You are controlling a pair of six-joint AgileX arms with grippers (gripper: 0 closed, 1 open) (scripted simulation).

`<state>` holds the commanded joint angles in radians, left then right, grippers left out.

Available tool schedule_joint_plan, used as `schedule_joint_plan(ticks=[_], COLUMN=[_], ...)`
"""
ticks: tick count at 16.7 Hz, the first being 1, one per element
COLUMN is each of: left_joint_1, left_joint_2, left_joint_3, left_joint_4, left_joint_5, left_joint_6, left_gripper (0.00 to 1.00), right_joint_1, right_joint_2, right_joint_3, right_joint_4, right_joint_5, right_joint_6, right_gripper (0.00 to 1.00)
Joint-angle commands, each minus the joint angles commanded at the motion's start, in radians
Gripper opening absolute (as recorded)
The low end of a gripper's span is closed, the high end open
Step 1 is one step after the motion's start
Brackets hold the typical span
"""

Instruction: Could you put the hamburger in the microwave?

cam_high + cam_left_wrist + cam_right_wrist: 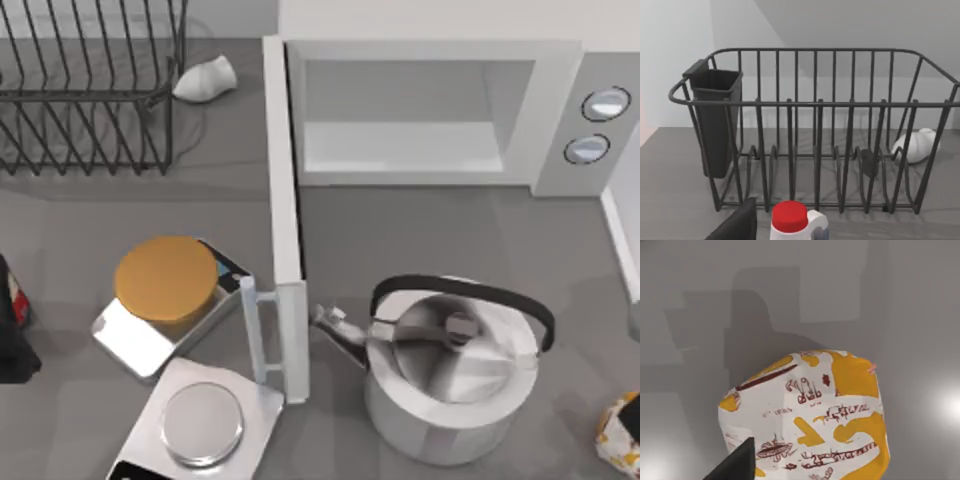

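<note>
Hamburger [810, 415] sits closest to the right wrist camera: wrapped lump, white with yellow-orange patches and dark red print, resting on the grey bench [700, 300]. One dark finger [735, 462] of the right end effector pokes in just beside it; can't tell if that end effector is released or clenched. From above, hamburger [622, 432] is at the bench's right edge, front corner, just right of the kettle [450, 375] and apart from it.

Microwave [440, 110] stands at the back right, door [285, 220] swung fully open toward the front, bar handle [250, 335] on its outer face. Cavity is pale grey, floor bare. Two round dials [597, 125] on the right panel.

Kettle is in front of the microwave, spout pointing at the door's free end, black handle arched over the lid.

Left of the door: a scale [165, 325] with a flat orange disc [166, 278] on its platform, and a second scale [200, 420] in front of it with a bare metal pan.

Dish rack [815, 130] at back left: dark cup holder [715, 120] hung on one end, slots hold no dishes. White object [917, 145] lies on the bench just outside the rack's far end. Red-capped bottle [795, 222] sits near the left wrist camera, next to a dark finger [737, 225] of the left end effector; its state can't be told either.
</note>
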<state>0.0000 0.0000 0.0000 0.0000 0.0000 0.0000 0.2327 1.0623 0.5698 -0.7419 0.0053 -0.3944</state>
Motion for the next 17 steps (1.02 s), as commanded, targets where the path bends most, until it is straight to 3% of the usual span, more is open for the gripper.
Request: schedule_joint_plan(ticks=[7,17], left_joint_1=[0.000,0.000], left_joint_2=[0.000,0.000], left_joint_3=[0.000,0.000], left_joint_4=[0.000,0.000], left_joint_5=[0.000,0.000], left_joint_6=[0.000,0.000], left_gripper=[1.00,1.00], right_joint_1=[0.083,0.026], right_joint_2=[0.319,0.329], right_joint_3=[0.216,0.129], right_joint_4=[-0.227,-0.142], right_joint_5=[-0.001,0.001], right_joint_6=[-0.133,-0.198], right_gripper=[1.00,1.00])
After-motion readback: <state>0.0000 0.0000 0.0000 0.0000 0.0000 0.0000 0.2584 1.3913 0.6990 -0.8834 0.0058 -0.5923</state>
